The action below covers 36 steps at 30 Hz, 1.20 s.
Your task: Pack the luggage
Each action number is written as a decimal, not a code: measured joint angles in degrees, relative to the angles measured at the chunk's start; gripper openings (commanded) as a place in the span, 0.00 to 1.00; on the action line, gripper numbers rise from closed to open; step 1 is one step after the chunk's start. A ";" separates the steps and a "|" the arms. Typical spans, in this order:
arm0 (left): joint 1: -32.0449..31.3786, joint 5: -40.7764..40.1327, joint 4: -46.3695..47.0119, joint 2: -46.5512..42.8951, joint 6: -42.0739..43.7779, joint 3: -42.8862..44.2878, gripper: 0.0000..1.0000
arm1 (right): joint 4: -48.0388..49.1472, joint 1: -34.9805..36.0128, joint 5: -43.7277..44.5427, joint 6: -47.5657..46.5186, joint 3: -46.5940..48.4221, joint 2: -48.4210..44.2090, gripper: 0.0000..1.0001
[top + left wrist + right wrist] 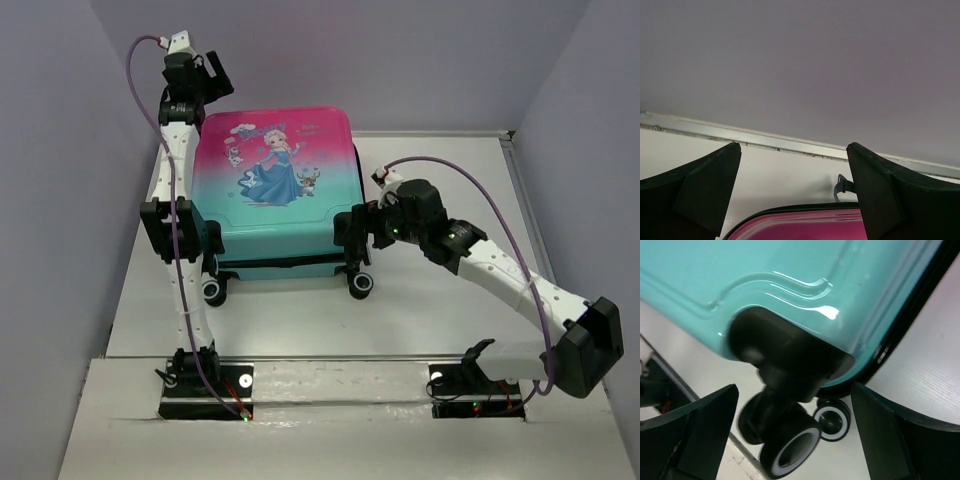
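Observation:
The luggage [275,190] lies flat and closed on the table with the princess picture up, its pink end far and its teal end with the black wheels near. My left gripper [212,85] is open at the far left corner, just above the pink edge [800,225], and holds nothing [792,147]. My right gripper [352,240] is open at the near right corner. In the right wrist view its jaws stand on either side of a black and white wheel [790,445] under the teal shell [765,275], without touching it [795,390].
Lilac walls close in the table at the left, back and right. A metal rail [765,140] runs along the back edge. A black strap [842,186] sticks out behind the luggage. A second wheel [832,419] shows further off. The arm bases [205,385] sit at the near edge.

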 measured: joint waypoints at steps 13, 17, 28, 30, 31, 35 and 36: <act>-2.89 6.84 6.60 3.08 8.22 -4.04 0.99 | -1.90 1.66 10.78 -0.20 -1.03 4.55 0.08; -2.80 7.63 6.95 0.33 7.41 -9.55 0.99 | -0.33 -5.53 8.61 -0.57 -4.87 -0.04 0.10; -2.34 7.61 7.82 -26.29 0.44 -34.75 0.99 | -9.01 -29.55 5.20 -2.45 -6.97 -7.91 0.92; -2.36 7.41 7.89 -29.27 -0.17 -36.13 0.99 | -10.38 -32.65 6.10 -0.42 -5.22 -8.07 0.97; -2.45 7.32 8.20 -29.81 -0.33 -35.82 0.99 | -11.13 -34.14 5.90 0.26 -3.41 -8.17 0.97; -3.17 7.23 7.56 -26.43 -0.48 -29.64 0.99 | -9.11 -36.13 4.39 1.84 1.11 -11.63 1.00; -3.43 7.26 7.43 -25.24 -0.48 -28.48 0.99 | -8.55 -36.00 3.58 1.88 1.95 -13.40 1.00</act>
